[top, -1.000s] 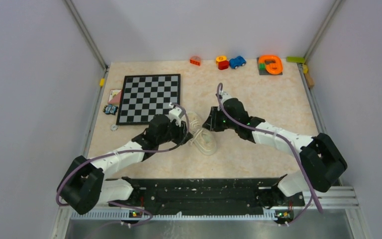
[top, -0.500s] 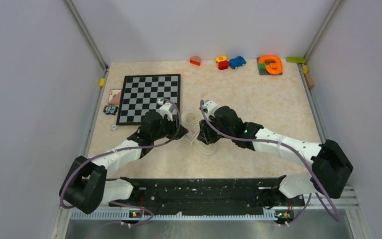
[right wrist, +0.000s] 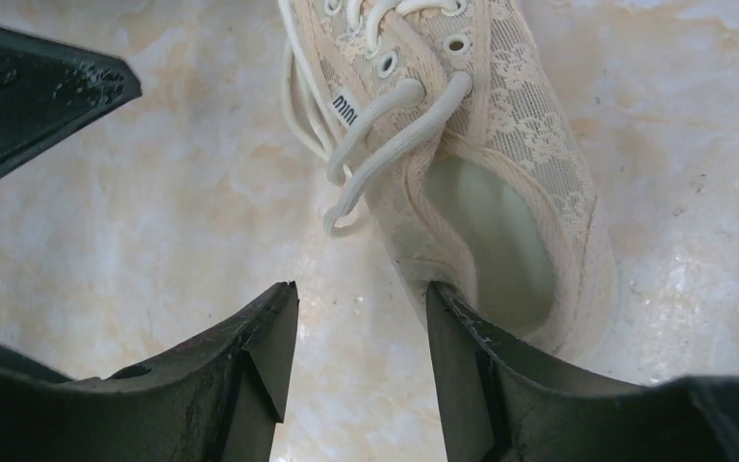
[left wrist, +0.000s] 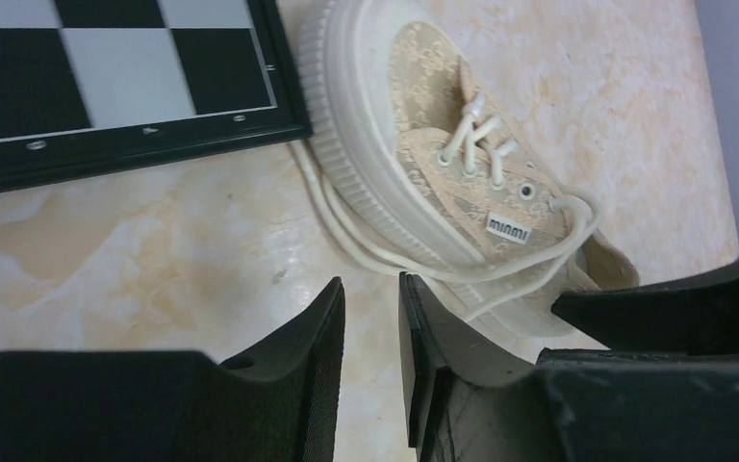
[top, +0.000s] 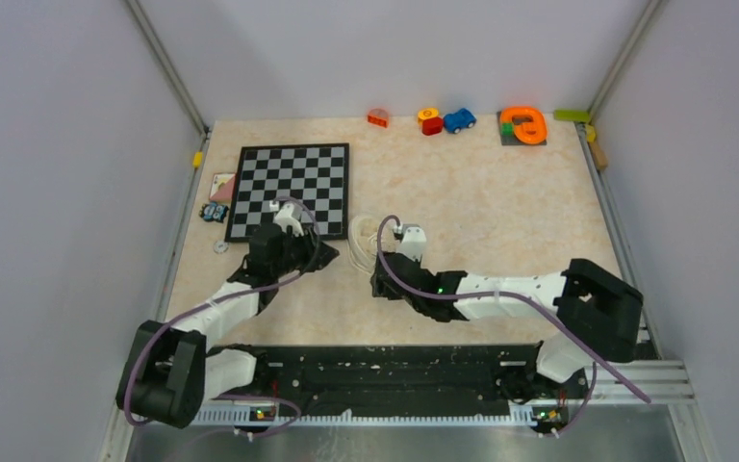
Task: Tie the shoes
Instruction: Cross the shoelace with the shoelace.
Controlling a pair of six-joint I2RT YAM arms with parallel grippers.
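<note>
**Position.** The shoe (top: pixel 364 241) lies on the table (top: pixel 500 221) near its middle. Its toe is at the near right corner of the chessboard (top: pixel 289 188) and its heel points toward the arms. The laces (right wrist: pixel 396 149) are untied. One loop hangs off the left side of the upper, and another strand trails on the table around the sole.

**Pincers.**
- Left gripper (left wrist: pixel 372 366): jaws apart by a narrow gap with nothing between them, low beside the sole.
- Right gripper (right wrist: pixel 361 375): jaws well apart and empty, just short of the heel.

**Hazards, as judged from here.**
- The strand lying flat against the sole gives little to pinch. A jaw closing there is likely to catch the sole or miss.
- The right jaw sits near the heel wall. Moving forward before closing could grip canvas instead of lace.
- Nothing holds the shoe down. A pull on one lace may slide or turn it toward the board.
- Both grippers work close together, so a crossing move risks contact between them.
- A hard pull could draw the lace unevenly through the eyelets.
</note>
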